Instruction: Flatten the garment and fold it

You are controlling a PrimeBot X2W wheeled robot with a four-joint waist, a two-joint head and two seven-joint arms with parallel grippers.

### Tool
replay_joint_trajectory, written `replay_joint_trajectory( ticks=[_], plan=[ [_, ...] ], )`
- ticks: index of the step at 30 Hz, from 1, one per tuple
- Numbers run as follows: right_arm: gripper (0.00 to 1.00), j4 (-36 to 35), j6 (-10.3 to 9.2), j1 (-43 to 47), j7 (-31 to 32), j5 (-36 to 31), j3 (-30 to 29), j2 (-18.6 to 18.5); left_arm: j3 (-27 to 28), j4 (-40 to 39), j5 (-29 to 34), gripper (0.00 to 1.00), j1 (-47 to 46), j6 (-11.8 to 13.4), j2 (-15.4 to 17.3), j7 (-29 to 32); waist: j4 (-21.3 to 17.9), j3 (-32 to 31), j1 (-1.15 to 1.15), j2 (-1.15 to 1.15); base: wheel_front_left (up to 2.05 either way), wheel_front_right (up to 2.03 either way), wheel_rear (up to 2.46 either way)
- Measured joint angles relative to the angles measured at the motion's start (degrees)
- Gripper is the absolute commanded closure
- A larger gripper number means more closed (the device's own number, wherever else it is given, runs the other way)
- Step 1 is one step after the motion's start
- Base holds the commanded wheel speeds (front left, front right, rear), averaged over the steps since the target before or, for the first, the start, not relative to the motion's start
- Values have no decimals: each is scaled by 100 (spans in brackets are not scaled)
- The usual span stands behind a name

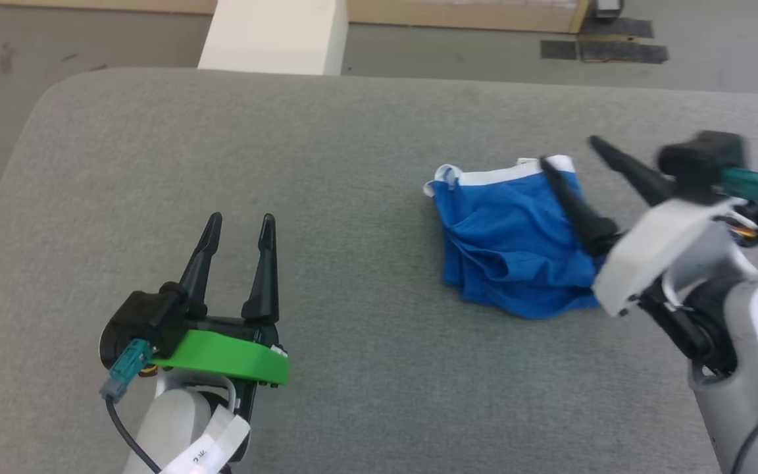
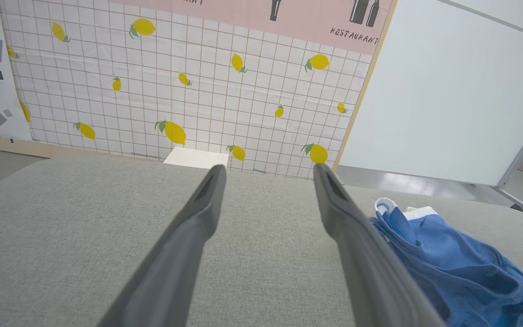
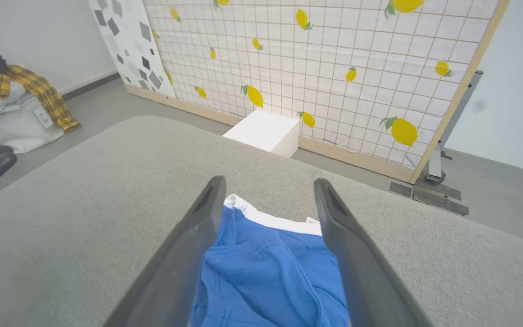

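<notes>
As the work stands now: early, by my reading. Nothing is flattened, no fold is made, and neither tool has hold of the cloth.
Left tool (image 1: pixel 241 217): nearest the robot, low on its own side, its two long dark fingers spread wide and empty. It hovers over bare table, well apart from the shorts.
Right tool (image 1: pixel 568 150): on the robot's right, its fingers splayed wide and gripping nothing. In the head view one finger lies across the blue cloth and the other points past its far right corner. The right wrist view shows the cloth between and below the two fingers. Whether a finger touches the fabric I cannot tell.
Bright blue basketball shorts with a white elastic waistband (image 1: pixel 504 243): on the table right of centre, bunched into a rumpled heap with deep creases. The white band runs along the far edge, with a small white loop at its left end.
Left to do: the whole job, as I judge it. That means taking hold of edges, drawing the shorts out flat, then folding them.
Grey fabric-covered table (image 1: pixel 353 164): wide bare room to the left of the heap for spreading.
White box (image 1: pixel 274 33): on the floor past the far edge.
Lemon-print tiled panel (image 3: pixel 334 68): behind the box, farthest off.
</notes>
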Motion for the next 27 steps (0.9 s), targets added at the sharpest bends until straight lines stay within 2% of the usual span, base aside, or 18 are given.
replay_joint_trajectory(
  ticks=[4, 8, 12, 16, 21, 27],
  plan=[
    [0, 289, 0, 218, -488, 378, -716, 401, 12, -2, 0, 0, 1, -2, -1, -1, -144, -85, 0, 0, 0, 0, 0],
    [0, 781, -1, 227, -583, 920, -1323, 600, 8, -19, 0, 0, -1, -7, -1, 0, -190, -81, 0, 0, 0, 0, 0],
    [0, 1513, -1, 88, -215, 1813, -2018, 866, -4, -29, 0, 0, -5, -8, -3, 0, -135, -3, 0, 0, 0, 0, 0],
    [0, 2497, 0, -367, 534, 2415, -2791, 1011, -29, -27, -2, 0, -15, -8, -3, 0, -32, 70, 0, 0, 0, 0, 0],
    [0, 3872, -1, -971, 1600, 2272, -3652, 1043, -62, -30, -5, 0, -26, -7, -2, -1, 136, 160, 0, 0, 0, 0, 0],
    [0, 4715, -1, -1534, 2410, 1625, -4253, 1057, -94, -40, -26, 0, -29, -3, -2, -1, 347, 283, 0, 0, 0, 0, 0]
  ],
)
